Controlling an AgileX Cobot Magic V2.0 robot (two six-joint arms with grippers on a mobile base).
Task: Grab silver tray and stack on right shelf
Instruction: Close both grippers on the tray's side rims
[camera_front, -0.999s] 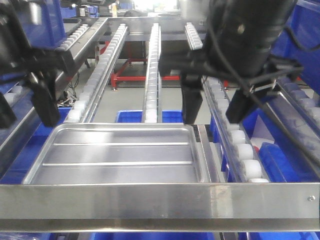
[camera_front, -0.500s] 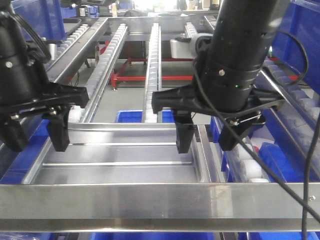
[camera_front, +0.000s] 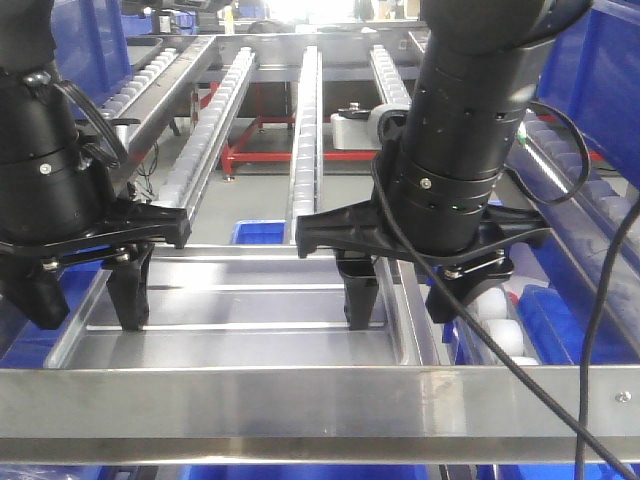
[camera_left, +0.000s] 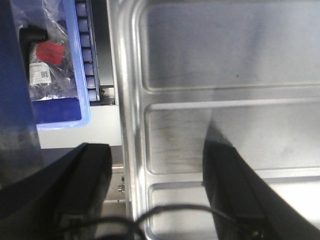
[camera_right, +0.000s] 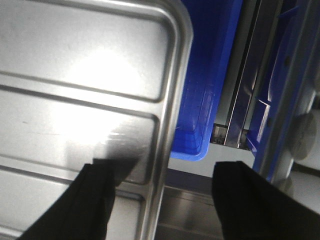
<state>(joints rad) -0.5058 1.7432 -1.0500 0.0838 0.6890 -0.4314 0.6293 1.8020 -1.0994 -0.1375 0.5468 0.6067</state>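
The silver tray (camera_front: 240, 305) lies flat on the rack just behind the front crossbar, its two ridges showing. My left gripper (camera_front: 85, 300) is open and straddles the tray's left rim, one finger inside and one outside. In the left wrist view that left gripper (camera_left: 157, 195) stands over the tray (camera_left: 225, 75) rim. My right gripper (camera_front: 405, 300) is open astride the right rim in the same way. The right wrist view shows this right gripper (camera_right: 170, 205) over the tray (camera_right: 90, 75) edge. Only an edge of the right shelf (camera_front: 600, 205) shows at the far right.
A steel front crossbar (camera_front: 320, 400) runs in front of the tray. Long roller lanes (camera_front: 305, 130) stretch away behind it. A roller lane (camera_front: 500, 335) lies close to the right gripper's outer finger. Blue bins (camera_front: 260, 232) sit below, one (camera_left: 50, 65) holding bagged parts.
Both arms have come almost straight down. Their fingers went from above the tray's left and right rims to straddling them.
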